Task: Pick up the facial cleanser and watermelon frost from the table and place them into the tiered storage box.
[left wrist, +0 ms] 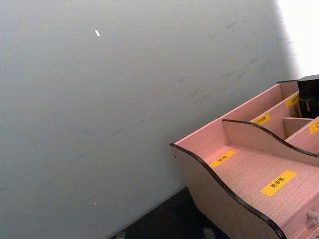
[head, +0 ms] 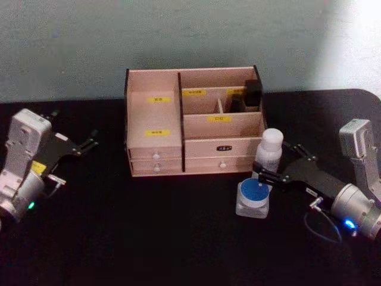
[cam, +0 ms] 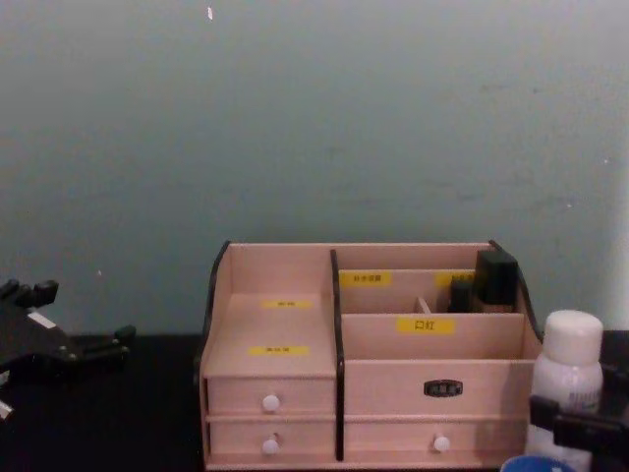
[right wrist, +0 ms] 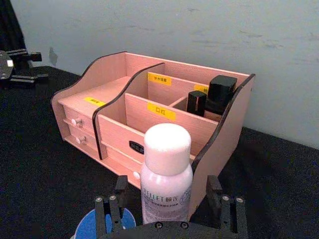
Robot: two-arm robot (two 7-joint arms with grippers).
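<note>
Right pincer (head: 275, 164), spread, straddles the tall white cylindrical bottle (head: 271, 146), lower right; closing may knock the squat blue-lidded clear jar (head: 253, 198) just beside. Left pincer (head: 90, 140) rests spread, far left.

My right gripper (head: 272, 158) has its fingers spread either side of the cleanser (head: 271, 146), and the box's (head: 155, 149) right wall stands close beyond it. The jar (head: 254, 198) crowds the nearer finger. Above the cleanser the way is free. The box's left shelves and front right compartment lie open from above; dark bottles (head: 253, 94) block the back right corner. Left of the box the table is bare up to my left gripper (head: 92, 140).
</note>
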